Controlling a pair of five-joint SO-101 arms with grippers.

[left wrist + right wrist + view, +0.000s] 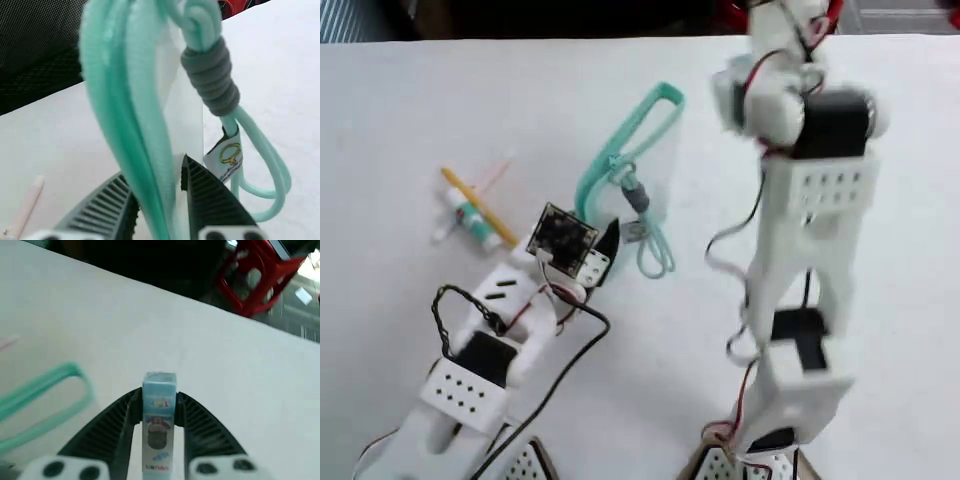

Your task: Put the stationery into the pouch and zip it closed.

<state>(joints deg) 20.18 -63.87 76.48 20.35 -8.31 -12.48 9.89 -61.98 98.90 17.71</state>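
Progress is at an early stage, as I judge it. The pouch (655, 175) is held upright with its mouth wide open; its teal rim (620, 140) makes an open loop, so the zip is not yet closed. Through the clear side I see no stationery inside, but I cannot be fully sure.

The left gripper (160, 200) is at the near end of the pouch, beside its cord (265, 185). Its fingers (210, 200) are clenched on the teal rim, one on each side, and they seem to keep the mouth open.

The right gripper (159, 394) is raised above the worktop, to the side of the pouch away from the other stationery. Its fingers (197, 425) grasp a small blue box (159, 412), maybe an eraser, standing upright between them. This piece seems on its way to the pouch, though it is not yet over the opening.

A yellow pencil (475, 205) and a white and green item (468, 222) lie together on the worktop, well apart from the pouch on its other side. They are not yet picked up.

So what is left, I think: to drop the box in, to bring in the other pieces, then to pull the zip.
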